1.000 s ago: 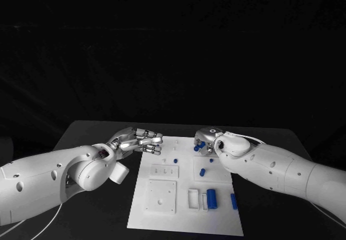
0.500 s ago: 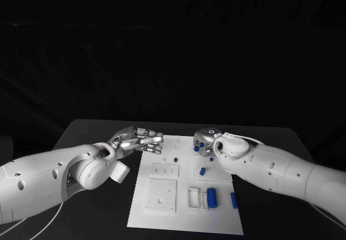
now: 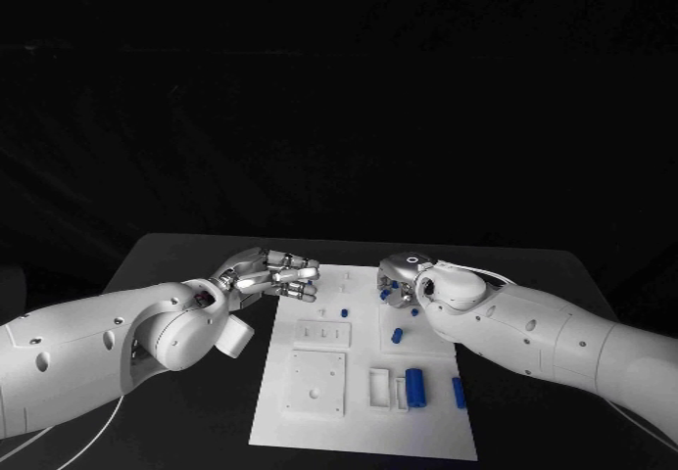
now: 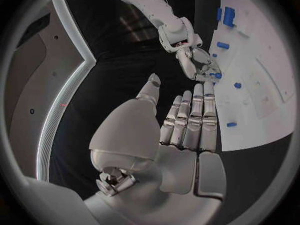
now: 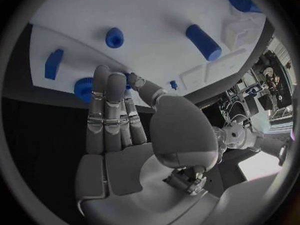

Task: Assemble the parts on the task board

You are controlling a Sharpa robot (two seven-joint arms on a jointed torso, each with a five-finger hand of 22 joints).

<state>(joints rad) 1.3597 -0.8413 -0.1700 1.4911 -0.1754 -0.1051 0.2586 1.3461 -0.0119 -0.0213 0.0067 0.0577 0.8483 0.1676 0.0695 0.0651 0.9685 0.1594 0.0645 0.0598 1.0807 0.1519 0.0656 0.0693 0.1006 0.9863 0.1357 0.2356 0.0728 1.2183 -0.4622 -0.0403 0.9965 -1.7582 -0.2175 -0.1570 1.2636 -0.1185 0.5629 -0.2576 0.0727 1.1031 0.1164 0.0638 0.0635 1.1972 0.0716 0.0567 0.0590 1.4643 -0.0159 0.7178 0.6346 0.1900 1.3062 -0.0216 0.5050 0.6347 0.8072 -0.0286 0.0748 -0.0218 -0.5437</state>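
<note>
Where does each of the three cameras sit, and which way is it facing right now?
Head view: on the robot's head, looking down at the task board; both white arms come in.
Left wrist view: behind the left robot hand, facing across the table to the right robot hand at the board's edge.
Right wrist view: behind the right robot hand, facing the board and a blue cylinder.
Shared: all three show the board and its blue parts.

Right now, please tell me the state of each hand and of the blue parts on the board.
left hand: holds nothing, fingers together, at the board's edge
right hand: fingertips at a blue part; grip unclear
large blue cylinder: lying flat
task board: flat on table
</note>
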